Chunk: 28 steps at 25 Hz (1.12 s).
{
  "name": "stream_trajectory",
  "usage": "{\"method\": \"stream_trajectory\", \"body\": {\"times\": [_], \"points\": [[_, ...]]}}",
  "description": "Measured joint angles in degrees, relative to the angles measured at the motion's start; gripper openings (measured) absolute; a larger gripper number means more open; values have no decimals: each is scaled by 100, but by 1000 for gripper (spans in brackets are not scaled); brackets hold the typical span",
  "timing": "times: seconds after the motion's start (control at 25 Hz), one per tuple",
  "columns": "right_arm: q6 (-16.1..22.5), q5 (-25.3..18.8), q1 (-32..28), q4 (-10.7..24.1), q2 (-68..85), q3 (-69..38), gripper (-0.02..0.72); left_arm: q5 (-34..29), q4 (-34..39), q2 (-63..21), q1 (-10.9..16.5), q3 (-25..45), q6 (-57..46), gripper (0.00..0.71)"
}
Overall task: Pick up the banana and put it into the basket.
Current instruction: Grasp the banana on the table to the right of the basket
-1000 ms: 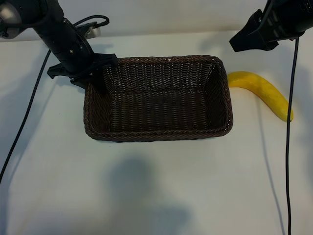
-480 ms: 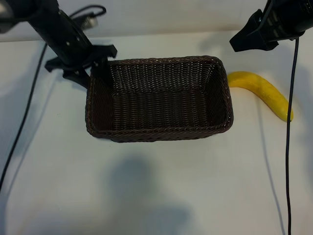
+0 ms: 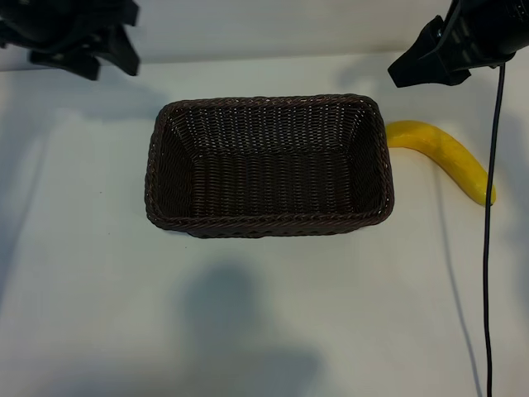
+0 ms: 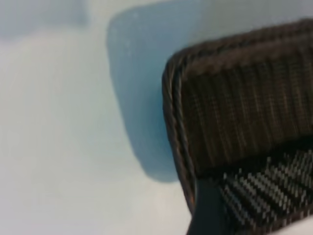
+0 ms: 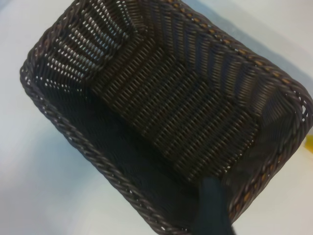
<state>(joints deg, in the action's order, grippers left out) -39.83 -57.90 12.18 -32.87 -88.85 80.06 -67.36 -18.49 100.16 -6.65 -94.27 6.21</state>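
The smooth, bright yellow curved banana (image 3: 442, 157) lies on the white table (image 3: 264, 314) just outside the right end of the dark brown woven wicker basket (image 3: 269, 225), its stem end close to the rim, and nothing is touching it. The basket is empty. A second ago the left gripper (image 3: 78, 41) was down at the basket's back left corner, apparently holding the rim; it has since let go and lifted away to the upper left corner of the view, its jaws apart and holding nothing. The basket sits a little squarer now. The right gripper (image 3: 430, 62) hangs above and behind the banana, unmoved; I cannot tell from here how its jaws stand. So the basket looks placed, and I reckon the pick-up falls to the right arm, not yet begun
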Motion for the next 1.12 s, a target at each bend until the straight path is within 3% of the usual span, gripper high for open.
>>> {"method": "stream_trajectory", "body": {"times": [0.12,0.32,0.48,1.12], "points": [[0,7,0,0,0,0,503,0,-492,-500,212,788,615,547],[0,53,0,0,0,0,503,178,-2031,-1099,752,2051,1888,547],[0,66,0,-1,0,0,503,337,-2170,-1126,1066,2354,2041,547],[0,350,0,-60,0,-6,503,645,-2204,-1126,1079,2357,2045,547]]}}
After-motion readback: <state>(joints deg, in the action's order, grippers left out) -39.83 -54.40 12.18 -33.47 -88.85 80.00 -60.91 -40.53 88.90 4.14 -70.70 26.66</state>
